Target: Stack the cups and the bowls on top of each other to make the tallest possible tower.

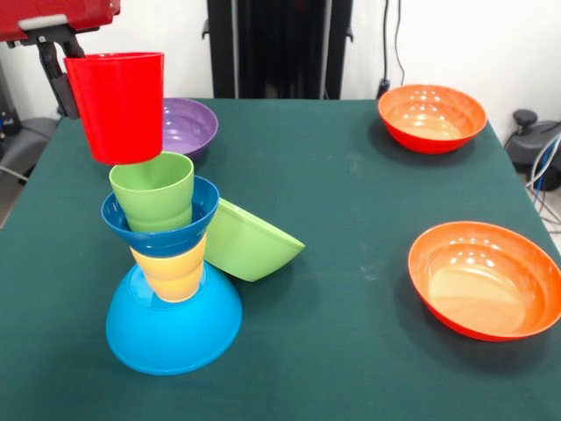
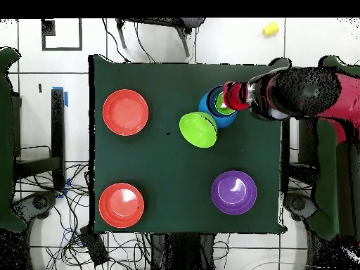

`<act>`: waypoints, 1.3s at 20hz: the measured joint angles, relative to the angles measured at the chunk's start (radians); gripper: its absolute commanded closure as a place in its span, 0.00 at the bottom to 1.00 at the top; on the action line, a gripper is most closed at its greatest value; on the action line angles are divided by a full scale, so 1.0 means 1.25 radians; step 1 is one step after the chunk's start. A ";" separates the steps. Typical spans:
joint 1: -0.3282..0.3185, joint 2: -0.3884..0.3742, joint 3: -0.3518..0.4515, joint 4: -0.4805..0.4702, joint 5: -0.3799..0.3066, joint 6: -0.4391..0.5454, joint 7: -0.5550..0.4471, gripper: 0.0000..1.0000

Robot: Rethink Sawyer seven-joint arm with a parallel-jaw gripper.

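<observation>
The tower stands at the table's left in the front view: an upturned light-blue bowl (image 1: 173, 329), a yellow cup (image 1: 171, 272) on it, the small dark-blue bowl (image 1: 158, 230), and a green cup (image 1: 153, 193) upright in that bowl. My gripper (image 1: 72, 83) is shut on the rim of the red cup (image 1: 118, 105). It holds the cup upright just above the green cup and a little to its left. Seen from overhead, the gripper (image 2: 246, 95) and the red cup (image 2: 234, 96) hang over the tower (image 2: 211, 111). A green bowl (image 1: 250, 241) lies tipped on its side against the tower.
A purple bowl (image 1: 188, 127) sits upright just behind the tower. Two orange bowls stand upright on the other side, one far (image 1: 432, 117) and one near (image 1: 486, 279). In the overhead view a small yellow object (image 2: 270, 29) lies on the floor off the table.
</observation>
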 measured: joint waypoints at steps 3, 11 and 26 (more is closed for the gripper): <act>-0.001 0.006 0.000 0.000 -0.003 0.000 0.000 1.00; -0.006 0.025 0.008 0.000 -0.006 0.000 0.000 1.00; -0.006 0.051 0.015 0.009 -0.010 0.000 0.000 1.00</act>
